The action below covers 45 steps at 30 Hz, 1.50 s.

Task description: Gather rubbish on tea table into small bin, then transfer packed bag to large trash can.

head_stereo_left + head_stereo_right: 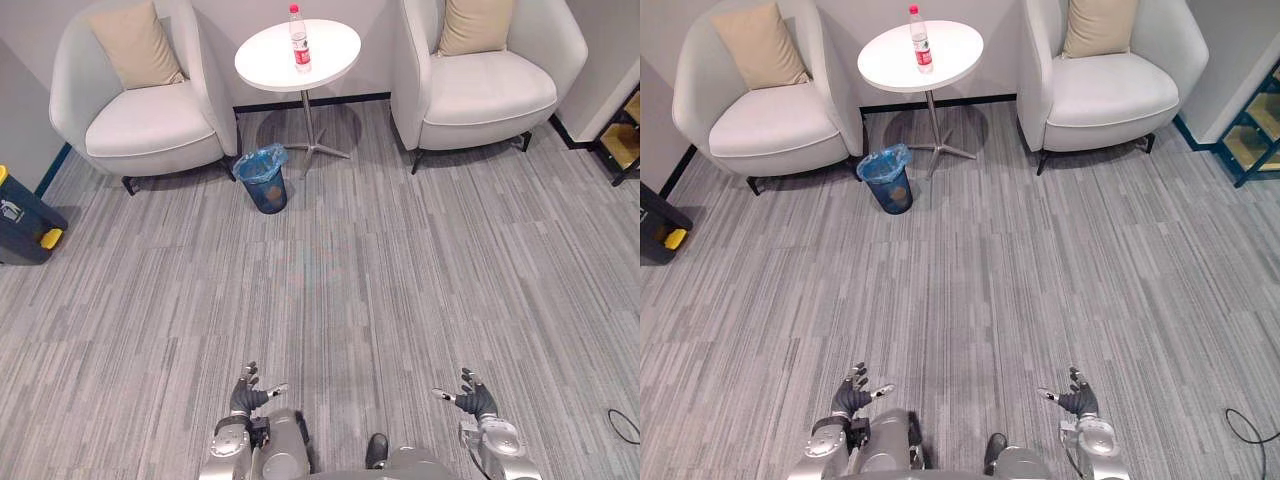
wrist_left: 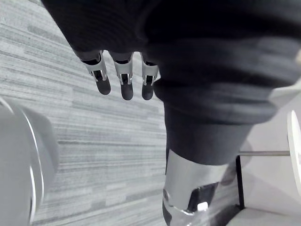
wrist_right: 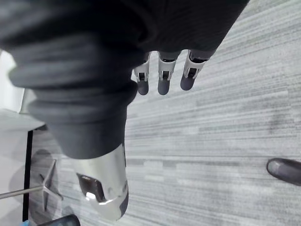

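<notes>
A clear plastic bottle with a red cap and label stands upright on the round white tea table at the far end of the room. Below the table's left side, on the carpet, stands a small bin lined with a blue bag. A dark large trash can with yellow parts shows at the far left edge. My left hand and right hand hang low near the bottom, far from the table, fingers relaxed and holding nothing.
Two white armchairs with beige cushions flank the table. A shelf with a wooden unit stands at the right wall. Grey striped carpet stretches between me and the table.
</notes>
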{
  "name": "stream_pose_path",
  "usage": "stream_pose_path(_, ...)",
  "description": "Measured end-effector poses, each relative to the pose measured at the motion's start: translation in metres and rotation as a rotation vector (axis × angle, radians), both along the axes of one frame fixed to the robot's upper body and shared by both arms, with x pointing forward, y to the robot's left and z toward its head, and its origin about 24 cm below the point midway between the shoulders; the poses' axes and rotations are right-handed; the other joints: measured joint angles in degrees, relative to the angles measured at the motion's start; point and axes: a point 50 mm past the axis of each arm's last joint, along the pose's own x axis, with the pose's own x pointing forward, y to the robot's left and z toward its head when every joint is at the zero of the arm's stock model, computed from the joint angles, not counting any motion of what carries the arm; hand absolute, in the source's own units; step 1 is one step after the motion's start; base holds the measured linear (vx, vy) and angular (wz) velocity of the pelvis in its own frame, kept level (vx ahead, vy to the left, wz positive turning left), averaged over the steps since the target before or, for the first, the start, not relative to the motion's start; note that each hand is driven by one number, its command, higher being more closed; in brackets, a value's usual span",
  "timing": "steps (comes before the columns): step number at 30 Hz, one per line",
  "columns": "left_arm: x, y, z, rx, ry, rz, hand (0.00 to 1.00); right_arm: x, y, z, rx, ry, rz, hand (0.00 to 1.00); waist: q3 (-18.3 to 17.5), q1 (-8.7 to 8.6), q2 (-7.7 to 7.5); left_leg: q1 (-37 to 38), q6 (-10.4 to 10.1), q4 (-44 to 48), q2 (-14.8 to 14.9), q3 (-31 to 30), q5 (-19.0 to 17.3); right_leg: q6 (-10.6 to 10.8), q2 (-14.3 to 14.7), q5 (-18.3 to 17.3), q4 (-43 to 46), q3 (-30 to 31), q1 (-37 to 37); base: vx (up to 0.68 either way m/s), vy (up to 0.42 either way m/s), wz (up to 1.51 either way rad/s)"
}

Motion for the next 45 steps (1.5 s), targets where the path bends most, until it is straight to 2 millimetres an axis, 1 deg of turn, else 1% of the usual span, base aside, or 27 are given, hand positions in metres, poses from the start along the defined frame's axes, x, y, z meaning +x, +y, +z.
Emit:
stream_pose_path(2, -0.005, 0.002, -0.001, -0.002, 0.006, 0.019, 0.0, 0.001, -0.005, 0.002, -0.023, 0.0, -0.008, 0.0, -0.56, 0.34, 1.35, 0.25, 0.36, -12.69, -1.82, -2.28, 3.19, 2.02, 0.21, -1.54, -0.75, 1.06, 0.95, 0.38, 0.231, -0.24)
stream_pose_path(4, -0.018, 0.018, -0.004, 0.002, 0.026, 0.111, 0.0, 0.0, -0.003, 0.0, -0.029, 0.012, 0.005, 0.0, -1.08, 1.77, 0.25, -0.08, 2.73, -10.38, -3.25, -3.3, 9.31, 4.77, -1.37, -5.08, 0.32, 3.52, 2.69, 0.45, 0.253, -0.42)
stream_pose_path(5, -0.02, 0.02, -0.004, 0.007, 0.028, 0.126, 0.0, -0.001, -0.002, 0.0, -0.03, 0.016, 0.009, 0.0, -1.22, 1.84, -0.57, -0.74, 2.97, -8.07, -3.84, -3.38, 9.17, 5.2, -2.16, -6.02, 0.83, 3.73, 2.91, 0.48, 0.211, -0.29)
stream_pose_path(6, -0.023, 0.024, -0.004, 0.011, 0.035, 0.146, 0.0, -0.006, 0.001, -0.003, -0.027, 0.029, 0.012, 0.0, -1.34, 2.42, -2.24, -1.88, 4.78, -3.39, -4.92, -2.86, 7.88, 6.58, -4.05, -8.13, 2.98, 4.11, 3.46, 0.51, 0.189, -0.22)
stream_pose_path(8, -0.025, 0.02, -0.006, 0.001, 0.044, 0.14, 0.0, -0.009, 0.002, -0.005, -0.023, 0.039, 0.008, 0.0, -1.67, 2.89, -2.98, -1.22, 6.34, 0.02, -6.18, -1.93, 3.42, 8.29, -6.5, -9.77, 14.09, 5.85, -0.2, 0.51, 0.21, -0.15)
stream_pose_path(9, -0.026, 0.017, -0.007, 0.0, 0.049, 0.125, 0.0, -0.013, 0.005, -0.007, -0.018, 0.05, 0.013, 0.0, -1.82, 2.78, -3.25, 1.41, 6.83, -0.76, -7.43, -1.33, 2.25, 9.16, -8.48, -9.32, 25.89, 7.51, -4.27, 0.5, 0.252, 0.0)
stream_pose_path(10, -0.027, 0.017, -0.007, 0.002, 0.051, 0.123, 0.0, -0.016, 0.01, -0.009, -0.01, 0.063, 0.022, 0.0, -2.11, 2.5, -3.77, 4.22, 8.01, -1.44, -8.67, -0.69, 0.83, 12.54, -10.6, -7.41, 38.53, 9.43, -9.02, 0.52, 0.242, 0.01)
stream_pose_path(12, -0.027, 0.018, -0.007, 0.004, 0.053, 0.12, 0.0, -0.016, 0.018, -0.011, 0.004, 0.071, 0.037, 0.0, -2.04, 1.45, -3.65, 8.26, 8.9, -1.71, -9.51, -0.62, -1.1, 12.77, -12.1, -7.2, 51.91, 10.13, -14.08, 0.53, 0.164, 0.0)
stream_pose_path(14, -0.024, 0.016, -0.006, 0.005, 0.046, 0.105, 0.0, -0.016, 0.027, -0.013, 0.02, 0.078, 0.06, 0.0, -1.86, 0.63, -3.2, 14.95, 9.44, -4.6, -9.93, -0.66, -3.03, 9.01, -13.57, -8.93, 60.09, 6.94, -20.04, 0.57, 0.105, -0.04)
stream_pose_path(18, -0.017, 0.011, -0.005, 0.0, 0.03, 0.083, 0.0, -0.006, 0.034, -0.01, 0.014, 0.057, 0.108, 0.0, -0.87, -1.83, -1.24, 24.65, 9.42, -11.07, -7.88, -2.19, -3.08, 6.65, -10.51, -10.34, 48.6, 0.07, -29.88, 0.51, -0.027, 0.14)
stream_pose_path(19, -0.012, 0.01, -0.003, -0.004, 0.018, 0.079, 0.0, -0.001, 0.033, -0.008, 0.004, 0.038, 0.118, 0.0, -0.54, -1.98, -0.68, 26.63, 9.4, -12.37, -6.51, -2.56, -3.07, 6.25, -8.32, -9.34, 40.04, -0.4, -32.18, 0.62, -0.144, 0.24)
stream_pose_path(21, -0.006, 0.009, -0.001, -0.002, 0.002, 0.073, 0.0, 0.0, 0.032, -0.007, -0.002, 0.036, 0.121, 0.0, -0.6, -2.2, -0.93, 29.04, 7.9, -13.6, -5.43, -4.06, -3.27, 6.52, -4.96, -1.86, 23.41, 1.81, -32.8, 0.53, -0.154, 0.47)
stream_pose_path(22, -0.007, 0.012, -0.002, 0.005, 0.007, 0.073, 0.0, -0.007, 0.03, -0.01, -0.004, 0.056, 0.117, 0.0, -1.18, -2.73, -2.24, 31.05, 4.28, -13.91, -5.57, -6.33, -4.72, 5.9, -4.35, 7.72, 13.56, 5.18, -31.54, 0.49, -0.218, 0.78)
stream_pose_path(23, -0.011, 0.011, -0.004, 0.001, 0.023, 0.077, 0.0, -0.01, 0.027, -0.011, -0.008, 0.066, 0.11, 0.0, -1.53, -3.27, -2.17, 32.66, 1.93, -13.36, -5.09, -8.25, -6.7, 2.15, -4.4, 12.97, 16.53, 6.31, -31.93, 0.7, -0.29, 0.66)
stream_pose_path(24, -0.013, 0.005, -0.008, -0.016, 0.042, 0.078, 0.0, -0.005, 0.021, -0.008, -0.028, 0.063, 0.11, 0.0, -1.95, -3.34, 0.02, 32.62, 1.7, -11.89, -2.64, -8.93, -6.99, 1.59, -3.36, 10.57, 20.77, 4.79, -32.79, 0.66, -0.299, 0.59)
stream_pose_path(26, -0.01, -0.001, -0.008, -0.034, 0.035, 0.083, 0.0, -0.003, 0.016, -0.007, -0.042, 0.06, 0.109, 0.0, -2.43, -3.9, 1.39, 27.46, -0.05, -1.21, -0.71, -10.38, -5.45, 0.88, -2.69, 5.8, 21.74, 1.99, -31.18, 0.52, -0.24, 0.51)
stream_pose_path(27, -0.008, -0.006, -0.008, -0.051, 0.029, 0.089, 0.0, -0.006, 0.018, -0.009, -0.033, 0.072, 0.107, 0.0, -1.95, -3.85, 2.17, 22.97, -0.42, 10.39, 1.25, -10.53, -1.37, 0.03, -1.71, 4.32, 20.38, 0.33, -27.53, 0.51, -0.252, 0.53)
stream_pose_path(28, -0.009, -0.01, -0.009, -0.064, 0.032, 0.087, 0.0, -0.011, 0.025, -0.012, -0.009, 0.082, 0.103, 0.0, -1.82, -3.3, 2.26, 18.6, -0.72, 22.4, 4.05, -9.67, 1.3, -0.56, -0.47, 3.29, 17.16, -0.81, -22.42, 0.5, -0.239, 0.45)
stream_pose_path(31, -0.009, -0.012, -0.007, -0.071, 0.021, 0.082, 0.0, -0.015, 0.039, -0.015, 0.047, 0.078, 0.083, 0.0, -1.14, -1.79, 0.43, 10.48, 1.3, 36.11, 8.13, -2.8, -0.01, -1.46, 0.99, 1.36, 9.66, -1.47, -10.47, 0.45, -0.184, 0.18)
stream_pose_path(34, -0.003, -0.014, -0.003, -0.079, -0.006, 0.069, 0.0, -0.012, 0.04, -0.014, 0.062, 0.067, 0.061, 0.0, -1.29, -1.26, 0.35, 2.57, 2.77, 26.73, 5.96, -0.56, -0.98, -0.29, 0.75, 1.13, 5.33, -2.43, -5.6, 0.39, -0.096, 0.17)
stream_pose_path(36, -0.002, -0.015, -0.003, -0.083, -0.009, 0.06, 0.0, -0.01, 0.038, -0.013, 0.066, 0.058, 0.041, 0.0, -1.09, -0.52, 0.32, 1.0, 2.45, 10.52, 2.29, 0.3, -0.59, 0.69, -0.17, 0.63, 3.19, -2.4, -3.1, 0.44, 0.063, 0.03)
stream_pose_path(37, -0.002, -0.018, -0.003, -0.089, -0.002, 0.047, 0.0, -0.01, 0.036, -0.013, 0.056, 0.06, 0.028, 0.0, -1.06, 0.02, 0.28, 1.45, 1.15, -3.69, -0.72, 0.91, 1.48, 2.12, -1.07, -0.24, 1.58, -2.69, -0.83, 0.39, 0.107, 0.1)
stream_pose_path(39, -0.004, -0.02, -0.004, -0.088, 0.004, 0.036, 0.0, -0.014, 0.031, -0.014, 0.049, 0.071, 0.001, 0.0, -1.14, 0.2, 0.63, 2.08, 1.75, -13.42, -2.12, 0.83, 4.76, 3.87, -1.15, -1.6, 0.66, -3.13, 1.43, 0.43, 0.166, 0.04)
stream_pose_path(40, -0.007, -0.019, -0.006, -0.085, 0.017, 0.033, 0.0, -0.017, 0.03, -0.017, 0.046, 0.092, -0.003, 0.0, -1.36, 1.48, -0.06, 2.96, 3.37, -13.71, -2.76, 1.19, 11.53, 5.77, -1.99, -3.38, 0.67, -2.29, 2.99, 0.45, 0.189, -0.12)
stream_pose_path(41, -0.007, -0.019, -0.005, -0.083, 0.017, 0.033, 0.0, -0.018, 0.03, -0.017, 0.047, 0.094, -0.004, 0.0, -1.64, 1.53, -0.2, 2.98, 4.82, -13.02, -3.54, 1.0, 12.49, 6.51, -2.62, -4.06, 0.73, -2.14, 3.74, 0.48, 0.171, -0.06)
stream_pose_path(43, -0.007, -0.017, -0.006, -0.077, 0.021, 0.03, 0.0, -0.019, 0.034, -0.018, 0.058, 0.101, -0.001, 0.0, -1.73, 1.42, -2.62, 1.92, 7.31, -9.47, -5.91, 1.03, 9.88, 8.01, -5.32, -5.11, 2.33, -2.32, 4.14, 0.47, 0.158, 0.14)
stream_pose_path(45, -0.005, -0.017, -0.007, -0.076, 0.028, 0.019, 0.0, -0.018, 0.037, -0.018, 0.067, 0.099, 0.005, 0.0, -1.73, 1.43, -2.67, 4.15, 8.26, -8.76, -7.05, 1.09, 6.6, 8.87, -8.28, -5.54, 19.11, -0.05, -1.88, 0.5, 0.221, 0.08)
